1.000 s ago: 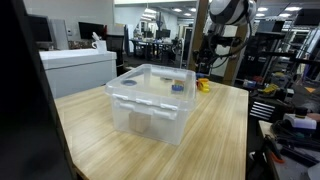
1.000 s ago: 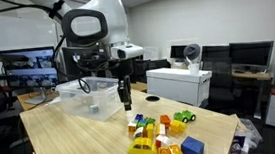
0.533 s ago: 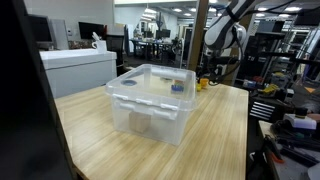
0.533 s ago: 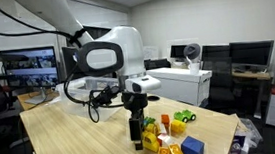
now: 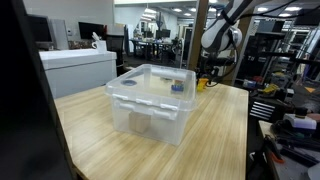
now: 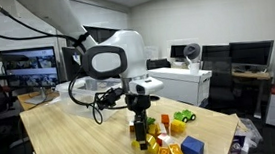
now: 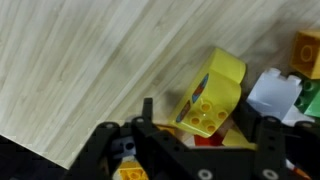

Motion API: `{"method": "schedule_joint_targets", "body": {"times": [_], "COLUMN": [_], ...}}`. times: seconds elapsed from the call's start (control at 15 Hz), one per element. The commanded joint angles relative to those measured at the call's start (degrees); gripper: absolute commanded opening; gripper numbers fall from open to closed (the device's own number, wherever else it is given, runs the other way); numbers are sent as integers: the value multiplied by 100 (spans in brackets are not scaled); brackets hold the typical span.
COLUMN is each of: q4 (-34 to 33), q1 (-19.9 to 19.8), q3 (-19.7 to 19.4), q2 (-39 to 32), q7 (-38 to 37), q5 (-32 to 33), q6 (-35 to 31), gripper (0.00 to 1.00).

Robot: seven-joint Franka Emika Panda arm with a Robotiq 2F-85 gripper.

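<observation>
My gripper (image 6: pixel 140 137) is down in a pile of toy blocks at the near end of the wooden table (image 6: pixel 73 143). In the wrist view its two black fingers (image 7: pixel 205 125) are spread wide, one on each side of a tilted yellow block (image 7: pixel 208 95) with studs and a printed sticker. The fingers look open, not pressed on the block. A red piece shows under the yellow block. In an exterior view the gripper (image 5: pixel 206 72) hangs just past the clear bin, over a yellow block (image 5: pixel 203 85).
A clear plastic bin (image 5: pixel 150 100) with a small blue object (image 5: pixel 177 86) inside stands mid-table. Around the gripper lie a blue block (image 6: pixel 191 148), a green one (image 6: pixel 184 116), a white one (image 7: pixel 272 93) and an orange one (image 7: pixel 306 50). White cabinets and monitors stand behind the table.
The arm has swung from beside the bin over to the block pile and lowered, bringing the open fingers down around the yellow block.
</observation>
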State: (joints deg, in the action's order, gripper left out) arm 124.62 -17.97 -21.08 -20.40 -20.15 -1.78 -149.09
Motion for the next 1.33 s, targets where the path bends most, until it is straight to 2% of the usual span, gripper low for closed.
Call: {"method": "schedule_joint_targets", "body": {"times": [0.0, 0.07, 0.4, 0.67, 0.8, 0.93, 1.27], "q4": [-31, -26, 51, 158, 84, 250, 769], "q1": [-25, -24, -27, 85, 267, 452, 1024], "q3": [17, 18, 16, -61, -105, 214, 1050], "q2": [-117, -128, -44, 340, 918, 1621, 2679], "q7": [135, 131, 126, 4, -135, 189, 332], "q5": [-137, -144, -183, -84, 83, 36, -18], "q6": [-149, -152, -88, 106, 487, 216, 193], "gripper": [53, 44, 12, 11, 11, 11, 11]}}
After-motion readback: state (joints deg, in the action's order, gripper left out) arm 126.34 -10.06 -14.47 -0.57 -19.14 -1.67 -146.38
